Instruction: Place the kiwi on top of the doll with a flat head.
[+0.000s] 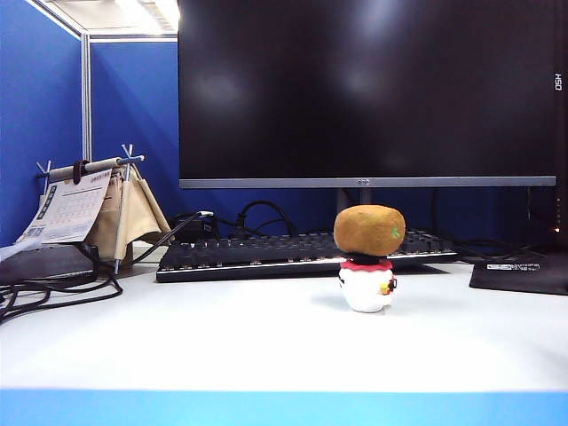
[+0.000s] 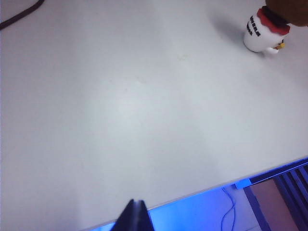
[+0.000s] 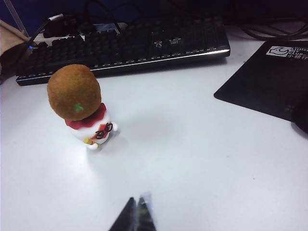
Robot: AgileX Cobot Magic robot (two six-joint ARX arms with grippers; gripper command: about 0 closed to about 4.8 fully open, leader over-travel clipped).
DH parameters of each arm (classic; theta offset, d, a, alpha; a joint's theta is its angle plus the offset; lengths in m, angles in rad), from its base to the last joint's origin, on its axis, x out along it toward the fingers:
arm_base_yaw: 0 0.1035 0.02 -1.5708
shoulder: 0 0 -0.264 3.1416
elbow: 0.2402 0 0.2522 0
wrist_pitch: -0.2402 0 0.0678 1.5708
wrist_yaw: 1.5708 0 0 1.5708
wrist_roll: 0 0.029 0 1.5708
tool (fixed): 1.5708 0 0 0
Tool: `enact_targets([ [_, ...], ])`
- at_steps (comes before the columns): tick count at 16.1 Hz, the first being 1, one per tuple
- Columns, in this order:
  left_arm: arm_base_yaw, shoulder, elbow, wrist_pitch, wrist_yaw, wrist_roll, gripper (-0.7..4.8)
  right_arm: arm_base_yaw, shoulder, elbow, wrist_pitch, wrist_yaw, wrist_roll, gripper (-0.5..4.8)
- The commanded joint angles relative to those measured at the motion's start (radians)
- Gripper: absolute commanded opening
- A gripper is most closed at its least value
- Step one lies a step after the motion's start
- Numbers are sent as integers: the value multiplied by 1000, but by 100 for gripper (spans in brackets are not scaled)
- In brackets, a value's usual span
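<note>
1. The kiwi (image 1: 369, 230) sits on top of the doll (image 1: 367, 284), covering its flat black top; its small green spot faces the right side of the exterior view.
2. The doll stands upright on the white table (image 1: 222, 337), in front of the keyboard (image 1: 266, 253) and a little right of the middle in the exterior view. Its red frill shows just under the fruit.
3. Neither arm appears in the exterior view.
4. The left gripper (image 2: 135, 215) shows only as dark fingertips pressed together, empty, hovering near the table's blue front edge. The doll (image 2: 262, 34) and a sliver of kiwi (image 2: 288, 10) lie well apart from it, at the corner of that view.
5. The right gripper (image 3: 136, 215) also has its tips together and holds nothing. It hangs over bare table, with the kiwi (image 3: 73, 92) and doll (image 3: 91, 129) apart from it, toward the keyboard (image 3: 125, 45).
6. A black mouse pad (image 3: 269, 77) lies to the right of the keyboard.
7. Behind the keyboard stands a dark monitor (image 1: 368, 89); a desk calendar (image 1: 75, 209) and loose cables (image 1: 53, 284) sit at the left.
</note>
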Motion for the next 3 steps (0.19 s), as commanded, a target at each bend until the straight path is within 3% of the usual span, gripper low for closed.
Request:
enact_targets([
  [1, 0, 1, 0, -17, 0, -3, -5, 1, -2, -4, -3, -4, 0, -1],
  [3, 1, 1, 0, -15, 0, -3, -5, 1, -2, -4, -3, -4, 0, -1],
])
